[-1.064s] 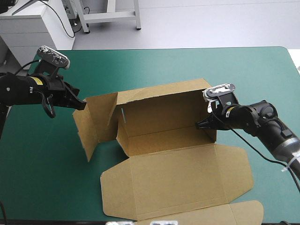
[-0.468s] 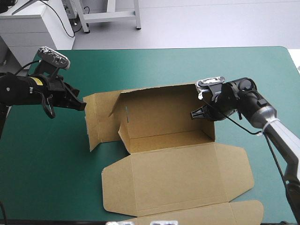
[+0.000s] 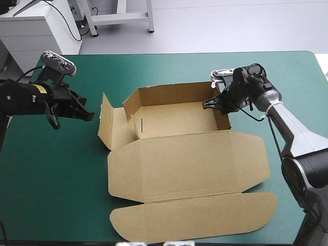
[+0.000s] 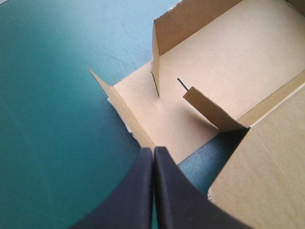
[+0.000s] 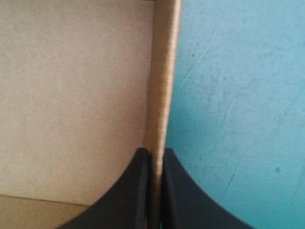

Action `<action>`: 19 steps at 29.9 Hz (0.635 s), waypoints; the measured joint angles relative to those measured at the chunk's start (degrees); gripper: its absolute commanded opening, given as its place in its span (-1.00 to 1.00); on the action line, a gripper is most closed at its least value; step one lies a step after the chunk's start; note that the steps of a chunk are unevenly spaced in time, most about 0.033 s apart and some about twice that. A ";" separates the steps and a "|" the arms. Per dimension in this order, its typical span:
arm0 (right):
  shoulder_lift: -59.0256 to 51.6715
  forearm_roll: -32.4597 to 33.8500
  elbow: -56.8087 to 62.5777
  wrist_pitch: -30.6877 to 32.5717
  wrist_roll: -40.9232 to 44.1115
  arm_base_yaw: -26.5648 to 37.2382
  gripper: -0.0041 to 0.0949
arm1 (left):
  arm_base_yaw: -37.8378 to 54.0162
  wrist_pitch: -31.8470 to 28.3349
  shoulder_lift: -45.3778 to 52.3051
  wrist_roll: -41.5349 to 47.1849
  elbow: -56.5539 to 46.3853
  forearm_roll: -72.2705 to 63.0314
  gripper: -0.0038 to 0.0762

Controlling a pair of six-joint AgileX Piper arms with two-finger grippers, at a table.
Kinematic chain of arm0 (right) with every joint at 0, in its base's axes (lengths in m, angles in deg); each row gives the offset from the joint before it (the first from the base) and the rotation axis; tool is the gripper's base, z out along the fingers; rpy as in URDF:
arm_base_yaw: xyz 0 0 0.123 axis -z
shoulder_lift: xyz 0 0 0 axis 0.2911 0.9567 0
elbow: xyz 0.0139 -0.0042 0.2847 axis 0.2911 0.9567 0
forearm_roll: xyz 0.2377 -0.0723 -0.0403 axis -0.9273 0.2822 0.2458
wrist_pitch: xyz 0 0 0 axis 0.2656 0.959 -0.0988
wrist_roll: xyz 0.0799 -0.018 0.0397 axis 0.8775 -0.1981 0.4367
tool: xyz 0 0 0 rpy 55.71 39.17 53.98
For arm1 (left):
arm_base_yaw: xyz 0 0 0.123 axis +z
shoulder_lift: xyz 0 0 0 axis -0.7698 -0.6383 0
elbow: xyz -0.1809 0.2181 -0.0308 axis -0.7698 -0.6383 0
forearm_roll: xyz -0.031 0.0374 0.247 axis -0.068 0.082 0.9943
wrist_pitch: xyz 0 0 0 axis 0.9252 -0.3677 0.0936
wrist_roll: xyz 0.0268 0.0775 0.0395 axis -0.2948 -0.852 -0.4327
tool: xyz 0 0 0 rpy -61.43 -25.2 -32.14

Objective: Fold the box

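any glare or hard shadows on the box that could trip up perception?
High view: even light, no glare on the box, only soft shade inside its raised walls. Left wrist view: dark shadow on the teal-green cover in the gap between box panels ahead of the left gripper. Right wrist view: no hard shadow at the wall held by the right gripper.

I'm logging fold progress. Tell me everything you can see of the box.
The box is one cut sheet of brown board on the teal-green table. Its far and right walls stand up around a tray; the lid and tuck flap lie flat toward the near edge. The left end flaps stand open. The right gripper is shut on the right wall.
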 measured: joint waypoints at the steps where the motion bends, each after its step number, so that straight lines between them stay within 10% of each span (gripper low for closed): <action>1: 0.27 0.00 -0.50 0.30 -0.07 0.00 -0.88 | 0.00 0.00 0.00 0.00 0.00 0.00 -0.93; 13: 1.65 -0.16 -3.20 3.12 -2.63 -0.06 0.35 | 0.00 -0.05 0.00 0.00 0.00 0.00 -0.93; 19: 1.67 -0.06 -8.25 8.43 -4.37 -0.06 0.41 | 0.00 -0.05 0.00 0.00 0.00 0.00 -0.93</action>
